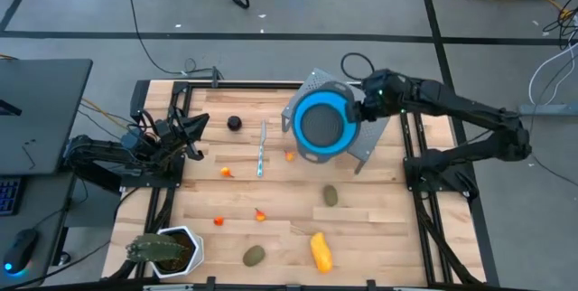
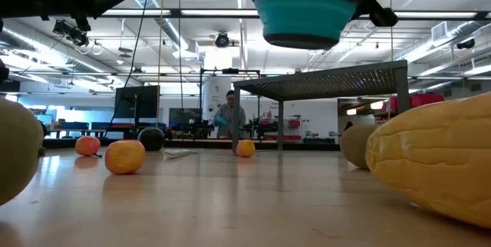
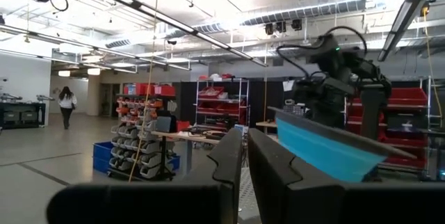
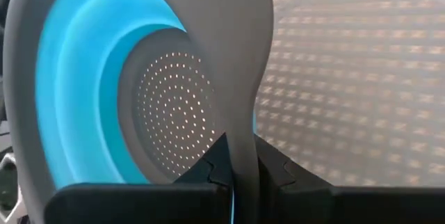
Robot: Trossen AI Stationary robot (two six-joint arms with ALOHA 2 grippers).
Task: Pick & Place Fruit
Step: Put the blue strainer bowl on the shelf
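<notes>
My right gripper is shut on a blue collapsible strainer bowl with a grey rim and a grey perforated bottom, held high over the table's far middle. On the wood lie the fruit: a yellow piece, two olive ovals, a dark round one and several orange-red bits, one of them. My left gripper waits shut at the table's left edge, touching nothing. My right gripper pinches the bowl's grey rim between its two fingers, on the side of the bowl toward the table's right. The fingers come from the right, slanting down. The bowl is lifted clear, its opening up, tilted down toward the table's near side.
A grey perforated metal rack on legs stands at the far right, partly under the bowl. A thin pale-blue stick lies mid-table. A green spiky plant in a white pot sits at the near left corner. Bare wood lies between the fruit.
</notes>
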